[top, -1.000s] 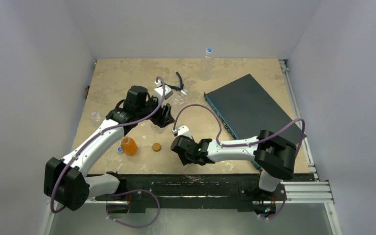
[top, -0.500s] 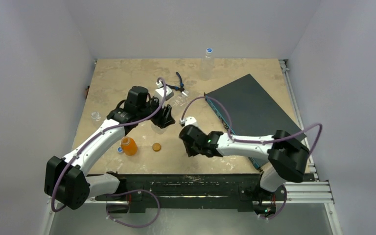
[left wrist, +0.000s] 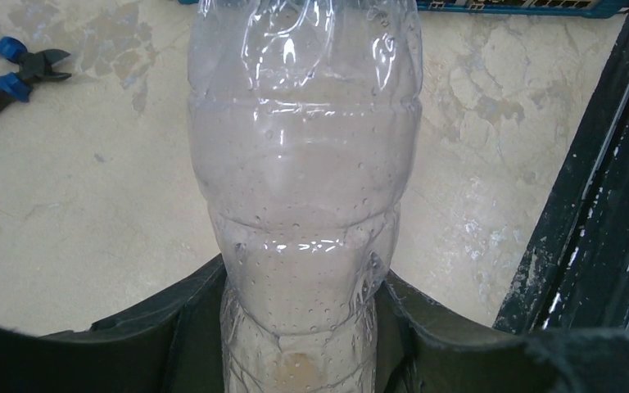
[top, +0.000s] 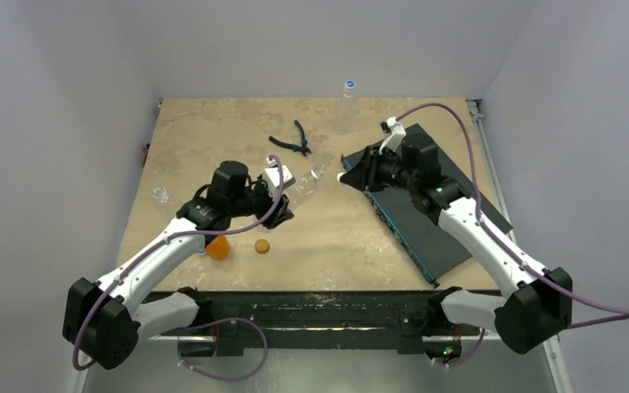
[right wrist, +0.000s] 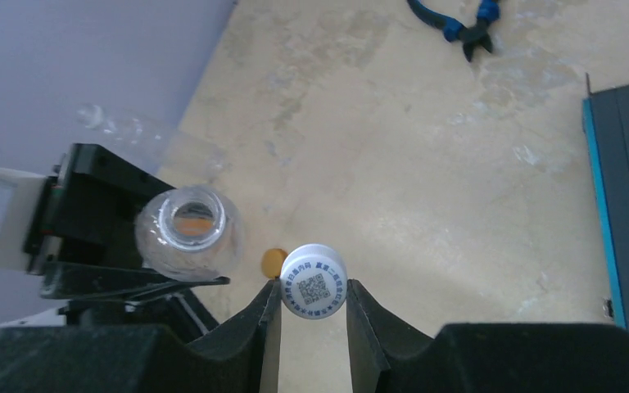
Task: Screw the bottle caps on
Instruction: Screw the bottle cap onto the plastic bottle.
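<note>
At the left of the table (top: 213, 123), a small clear bottle (top: 160, 195) is standing by itself. Nearer the front, an orange bottle (top: 218, 246) is peeking out from under the left arm, with an orange-brown cap (top: 262, 245) lying flat just to its right. Above them the left gripper (left wrist: 301, 286) is clamping the lower body of a clear bottle (left wrist: 303, 147), its fingers pressing in on both sides, and the bottle's open mouth is facing the right arm. Blue-handled pliers (top: 292, 141) are lying farther back on the table. The right gripper (right wrist: 313, 288) is pinching a white cap (right wrist: 314, 278) with a blue rim between its fingertips, near that open mouth but apart from it. A capped bottle (top: 349, 92) is standing at the far edge, and a dark box (top: 434, 221) is lying on the right.
</note>
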Controlling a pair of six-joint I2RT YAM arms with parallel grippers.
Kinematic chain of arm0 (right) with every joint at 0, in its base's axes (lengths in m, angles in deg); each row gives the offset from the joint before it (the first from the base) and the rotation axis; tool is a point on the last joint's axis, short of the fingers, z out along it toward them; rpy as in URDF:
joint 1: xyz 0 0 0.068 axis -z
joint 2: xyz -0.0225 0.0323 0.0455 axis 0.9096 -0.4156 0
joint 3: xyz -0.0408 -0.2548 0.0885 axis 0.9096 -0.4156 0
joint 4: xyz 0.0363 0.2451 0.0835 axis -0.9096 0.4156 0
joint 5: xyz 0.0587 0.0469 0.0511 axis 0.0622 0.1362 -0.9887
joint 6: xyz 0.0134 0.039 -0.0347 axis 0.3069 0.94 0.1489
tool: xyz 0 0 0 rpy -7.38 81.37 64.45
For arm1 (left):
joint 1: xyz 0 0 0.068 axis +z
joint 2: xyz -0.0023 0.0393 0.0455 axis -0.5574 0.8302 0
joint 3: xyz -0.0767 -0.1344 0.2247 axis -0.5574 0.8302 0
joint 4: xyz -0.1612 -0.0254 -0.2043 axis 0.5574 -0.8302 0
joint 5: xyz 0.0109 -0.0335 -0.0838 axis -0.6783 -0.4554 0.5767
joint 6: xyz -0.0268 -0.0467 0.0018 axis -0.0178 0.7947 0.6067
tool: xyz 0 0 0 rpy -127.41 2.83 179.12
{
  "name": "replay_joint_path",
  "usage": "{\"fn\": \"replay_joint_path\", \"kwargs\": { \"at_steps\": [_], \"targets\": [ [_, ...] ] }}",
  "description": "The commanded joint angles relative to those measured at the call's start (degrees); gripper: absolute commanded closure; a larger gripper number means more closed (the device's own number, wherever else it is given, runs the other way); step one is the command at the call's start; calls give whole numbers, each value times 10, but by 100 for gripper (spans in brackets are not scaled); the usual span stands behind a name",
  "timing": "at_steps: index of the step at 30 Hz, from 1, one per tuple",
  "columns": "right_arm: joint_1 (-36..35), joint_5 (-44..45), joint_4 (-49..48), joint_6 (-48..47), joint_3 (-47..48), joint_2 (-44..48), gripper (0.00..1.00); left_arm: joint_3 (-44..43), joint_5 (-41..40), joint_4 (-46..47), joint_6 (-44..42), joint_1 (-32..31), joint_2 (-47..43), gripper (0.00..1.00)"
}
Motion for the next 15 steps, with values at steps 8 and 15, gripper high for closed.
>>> {"fn": "replay_joint_path", "kwargs": {
  "at_steps": [8, 15],
  "targets": [
    [98, -384, -221, 134, -9, 11, 84, 30, 22, 66, -52, -13, -75, 100],
    [96, -382, -259, 165, -16, 2, 83, 24, 53, 76, -51, -16, -79, 100]
  ]
}}
